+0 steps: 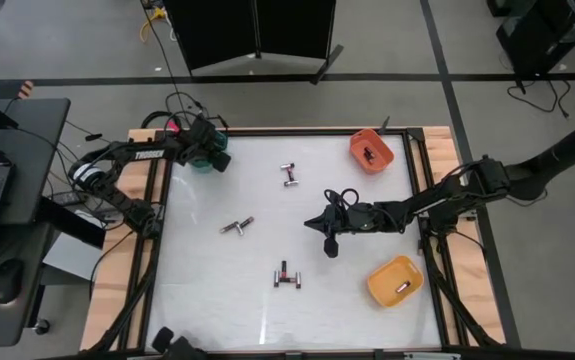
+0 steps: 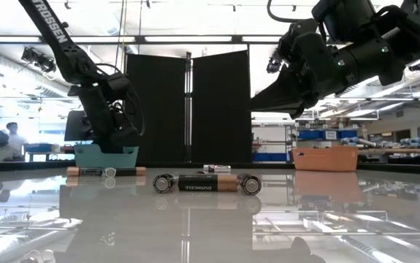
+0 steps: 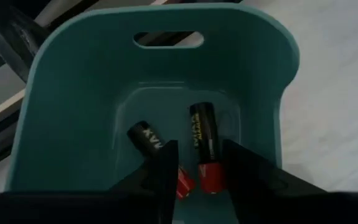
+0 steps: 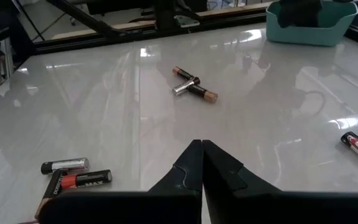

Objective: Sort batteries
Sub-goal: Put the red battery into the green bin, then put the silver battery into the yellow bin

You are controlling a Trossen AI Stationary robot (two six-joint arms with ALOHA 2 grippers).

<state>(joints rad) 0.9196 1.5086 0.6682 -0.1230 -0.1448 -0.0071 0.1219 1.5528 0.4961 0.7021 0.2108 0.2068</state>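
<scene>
High view: left gripper hangs parted over the teal bin, right gripper pinched shut, empty, mid-table.

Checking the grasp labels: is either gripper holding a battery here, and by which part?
Nothing is held. The left gripper stands open over the teal bin, a battery lying loose between its fingers. The right gripper is shut, empty.

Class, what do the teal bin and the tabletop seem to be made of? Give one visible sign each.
Teal bin: probably moulded plastic, matte; rounded corners, uniform colour, cut-out handle slot.
Tabletop: glossy white, perhaps laminate or coated board; it reflects ceiling lights and bins.
</scene>
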